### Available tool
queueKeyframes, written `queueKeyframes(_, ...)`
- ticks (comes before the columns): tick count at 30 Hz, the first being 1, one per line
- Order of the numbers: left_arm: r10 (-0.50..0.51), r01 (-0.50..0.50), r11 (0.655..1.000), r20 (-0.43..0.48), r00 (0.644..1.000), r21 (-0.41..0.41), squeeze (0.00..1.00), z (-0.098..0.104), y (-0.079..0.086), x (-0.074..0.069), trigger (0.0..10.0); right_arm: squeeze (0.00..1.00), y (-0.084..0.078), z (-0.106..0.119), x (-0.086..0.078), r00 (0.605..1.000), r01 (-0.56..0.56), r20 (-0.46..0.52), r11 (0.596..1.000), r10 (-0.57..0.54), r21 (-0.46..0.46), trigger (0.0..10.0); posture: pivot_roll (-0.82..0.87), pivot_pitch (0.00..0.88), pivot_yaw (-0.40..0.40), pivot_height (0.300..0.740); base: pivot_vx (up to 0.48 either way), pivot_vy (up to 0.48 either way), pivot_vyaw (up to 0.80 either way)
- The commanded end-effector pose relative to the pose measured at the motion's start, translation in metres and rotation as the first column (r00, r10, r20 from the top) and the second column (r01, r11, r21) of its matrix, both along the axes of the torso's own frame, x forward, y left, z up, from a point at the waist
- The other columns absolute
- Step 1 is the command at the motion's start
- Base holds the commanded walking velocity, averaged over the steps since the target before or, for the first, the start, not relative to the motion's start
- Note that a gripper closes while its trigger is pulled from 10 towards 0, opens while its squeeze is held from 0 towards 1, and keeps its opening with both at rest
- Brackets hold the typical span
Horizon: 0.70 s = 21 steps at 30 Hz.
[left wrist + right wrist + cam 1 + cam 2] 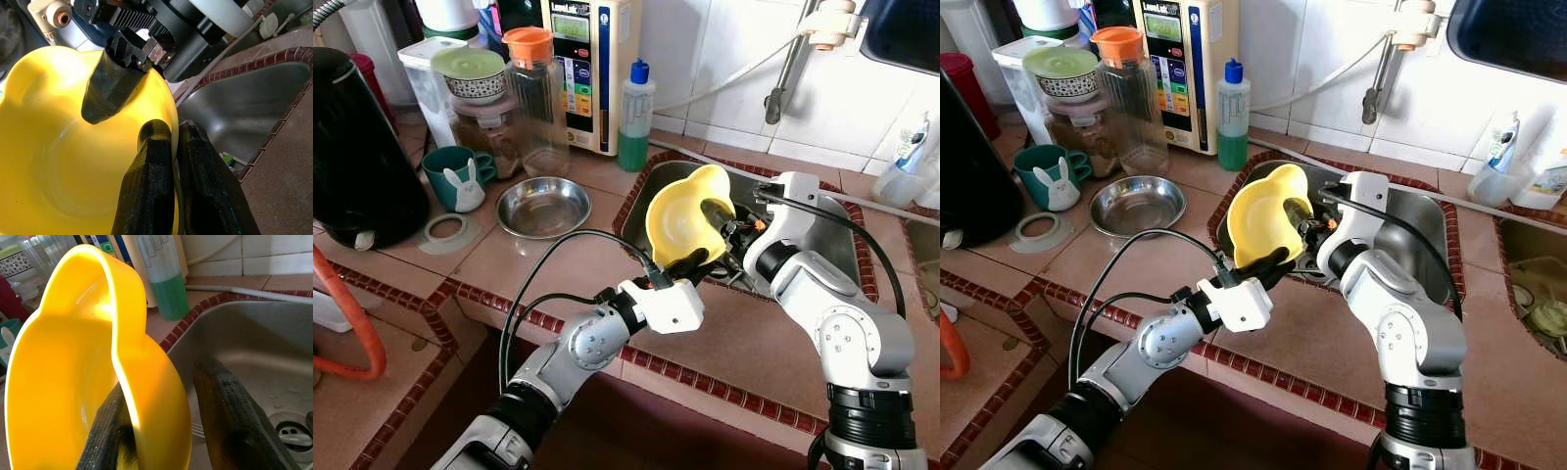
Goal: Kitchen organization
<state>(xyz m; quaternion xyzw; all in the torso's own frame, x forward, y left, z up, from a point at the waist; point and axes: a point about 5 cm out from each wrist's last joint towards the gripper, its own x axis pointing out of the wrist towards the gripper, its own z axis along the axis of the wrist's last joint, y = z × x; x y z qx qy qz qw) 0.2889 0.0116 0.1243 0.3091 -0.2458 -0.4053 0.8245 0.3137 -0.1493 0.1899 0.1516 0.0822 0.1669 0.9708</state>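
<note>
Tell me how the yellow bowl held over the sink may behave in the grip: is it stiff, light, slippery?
The yellow bowl looks like thin glossy plastic, so probably light and fairly stiff, not fragile. Its shiny wall may slip, since the left hand alone pinches it, only by the rim. Tilted on its side above the sink, it could fall if that hand lets go.

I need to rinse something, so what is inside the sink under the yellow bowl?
In the sink, a drain and fork tines show. The yellow bowl, gripped by the left gripper, hides part of the basin.
</note>
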Motion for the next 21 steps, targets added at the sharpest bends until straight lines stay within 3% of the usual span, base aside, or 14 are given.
queueKeyframes(1, 0.029, -0.026, 0.999, 0.074, 0.997, -0.048, 0.00, 0.018, 0.001, 0.008, 10.0, 0.00, -0.015, -0.010, -0.001, 0.996, 0.067, -0.060, 0.996, -0.070, -0.052, 0.0, 0.03, 0.000, -0.013, 0.740, 0.000, 0.000, 0.00)
queueKeyframes(13, 0.081, -0.075, 0.995, 0.087, 0.993, -0.073, 0.00, 0.027, 0.004, 0.020, 10.0, 0.00, -0.011, -0.010, 0.002, 0.996, 0.070, -0.061, 0.997, -0.072, -0.043, 0.0, 0.03, 0.000, -0.018, 0.740, 0.000, 0.000, 0.00)
queueKeyframes(14, 0.087, -0.080, 0.993, 0.084, 0.993, -0.082, 0.24, 0.028, 0.004, 0.021, 10.0, 0.00, -0.011, -0.009, 0.002, 0.995, 0.071, -0.060, 0.997, -0.074, -0.041, 0.0, 0.03, 0.000, -0.018, 0.740, 0.000, 0.000, 0.00)
queueKeyframes(15, 0.087, -0.080, 0.993, 0.084, 0.993, -0.082, 0.24, 0.028, 0.004, 0.021, 10.0, 0.00, -0.011, -0.009, 0.002, 0.995, 0.071, -0.060, 0.997, -0.074, -0.041, 0.0, 0.03, 0.000, -0.018, 0.740, 0.000, 0.000, 0.00)
queueKeyframes(16, 0.087, -0.079, 0.992, 0.079, 0.993, -0.100, 1.00, 0.030, 0.004, 0.021, 10.0, 0.00, -0.010, -0.008, 0.003, 0.995, 0.080, -0.051, 0.996, -0.082, -0.037, 0.0, 0.03, 0.000, -0.016, 0.740, 0.000, 0.000, 0.00)
queueKeyframes(21, 0.078, -0.069, 0.990, 0.076, 0.994, -0.120, 1.00, 0.032, 0.002, 0.021, 10.0, 0.00, -0.010, -0.007, 0.003, 0.994, 0.105, -0.036, 0.994, -0.106, -0.024, 0.0, 0.02, 0.000, -0.012, 0.740, 0.000, 0.000, 0.00)
